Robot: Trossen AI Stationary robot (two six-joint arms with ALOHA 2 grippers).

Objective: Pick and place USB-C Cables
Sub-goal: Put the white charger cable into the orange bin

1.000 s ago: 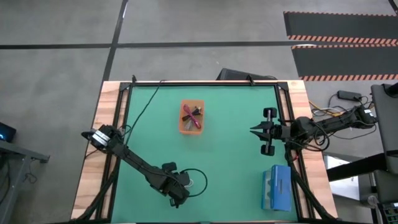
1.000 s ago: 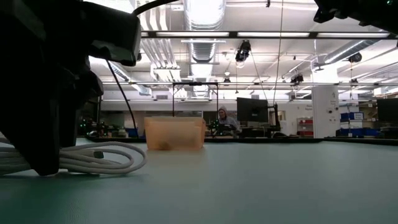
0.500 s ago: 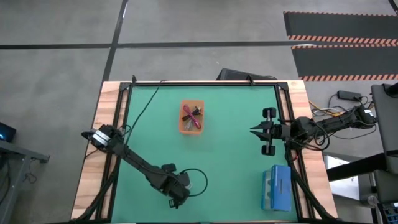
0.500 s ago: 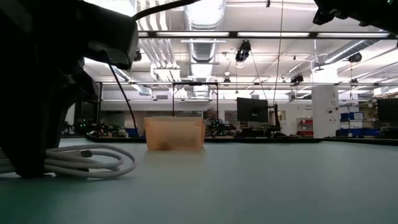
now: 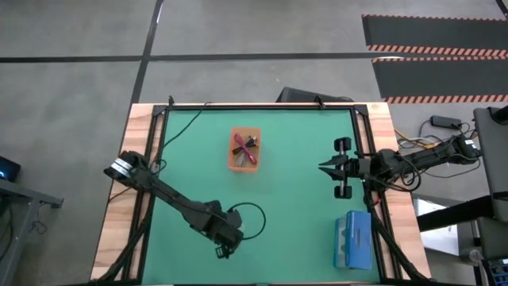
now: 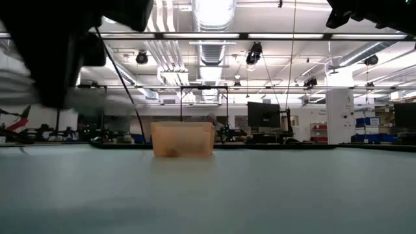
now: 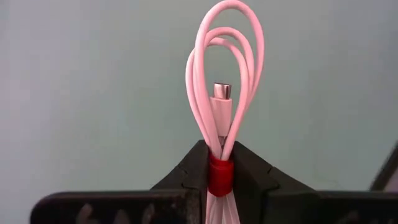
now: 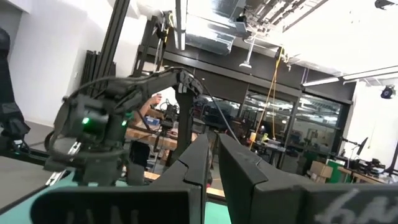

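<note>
My left gripper (image 5: pixel 225 241) hangs over the near middle of the green mat, shut on the white USB-C cable (image 7: pixel 224 81), a bundle of loops bound by a red band. In the low view the arm (image 6: pixel 58 45) and the cable are a blurred mass at upper left, off the table. The orange bin (image 5: pixel 244 149) at the far middle holds a dark red cable (image 5: pixel 241 152) and dark cables (image 5: pixel 249 143). My right gripper (image 5: pixel 321 167) waits shut above the right side of the mat. My left gripper pinches the white cable bundle between its two fingers at the red band (image 7: pixel 217 177). The fingers point down at the mat from above. The loops and the plug (image 7: pixel 222 93) stick out past the fingertips, and the cable is lifted clear of the table.
A blue box (image 5: pixel 352 240) lies at the near right corner. The left arm's own black cord loops (image 5: pixel 252 218) beside its wrist. Bare green mat lies between the left gripper and the orange bin (image 6: pixel 182 139). Black rails frame the mat.
My left gripper has risen from the mat with the white cable, which lay on the table a second ago and is now lifted clear. The gripper has also shifted slightly toward the far edge.
</note>
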